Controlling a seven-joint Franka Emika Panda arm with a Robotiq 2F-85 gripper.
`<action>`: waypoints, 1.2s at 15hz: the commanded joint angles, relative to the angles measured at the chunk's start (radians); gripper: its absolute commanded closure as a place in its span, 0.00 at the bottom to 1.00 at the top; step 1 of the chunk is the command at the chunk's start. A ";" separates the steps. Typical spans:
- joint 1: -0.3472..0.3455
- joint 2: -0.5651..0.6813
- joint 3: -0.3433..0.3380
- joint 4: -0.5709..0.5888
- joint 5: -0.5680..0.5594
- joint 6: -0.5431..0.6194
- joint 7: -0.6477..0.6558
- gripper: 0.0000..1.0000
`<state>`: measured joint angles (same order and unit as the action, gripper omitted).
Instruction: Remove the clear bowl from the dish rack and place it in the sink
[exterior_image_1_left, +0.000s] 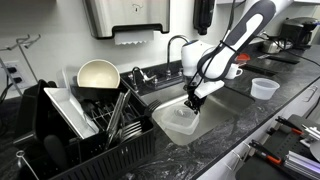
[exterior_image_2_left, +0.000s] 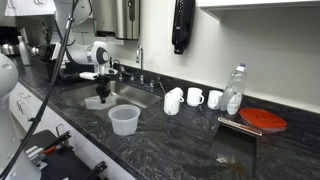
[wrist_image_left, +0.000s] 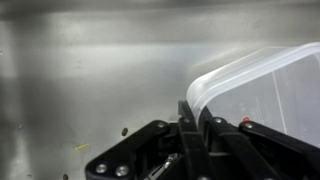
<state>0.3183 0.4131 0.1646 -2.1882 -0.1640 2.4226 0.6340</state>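
**Thin tub, pinched at the rim, down in the basin**

The clear bowl (exterior_image_1_left: 178, 122) is out of the dish rack (exterior_image_1_left: 88, 142) and sits low inside the sink (exterior_image_1_left: 224, 112). I cannot tell whether its base touches the steel or hangs just above it. In the wrist view, its rounded corner and rolled rim (wrist_image_left: 255, 88) run in towards my fingers, with bare sink floor (wrist_image_left: 80, 60) beside it.

My gripper (wrist_image_left: 193, 112) is drawn narrow, and the two fingers pinch the tub's rim at one edge. An exterior view shows the same from above (exterior_image_1_left: 193, 102).

I judge the tub light and empty, with thin plastic walls that flex. A one-edge pinch will let it droop and swing, and the smooth rim could slip if wet. The rim is its stiffest part, so that is the right place to hold it, near a corner. It should not break if it drops.

Further out, the cream bowl (exterior_image_1_left: 97, 74) stands in the rack, and the faucet (exterior_image_1_left: 176, 42) arches behind my wrist.
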 joint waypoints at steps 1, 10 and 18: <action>0.035 0.052 -0.045 0.073 -0.021 -0.036 -0.028 0.97; 0.038 0.040 -0.064 0.099 0.015 -0.034 -0.045 0.48; 0.042 -0.131 -0.012 0.010 0.056 -0.025 -0.058 0.00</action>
<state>0.3577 0.3711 0.1260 -2.1107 -0.1469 2.4095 0.6096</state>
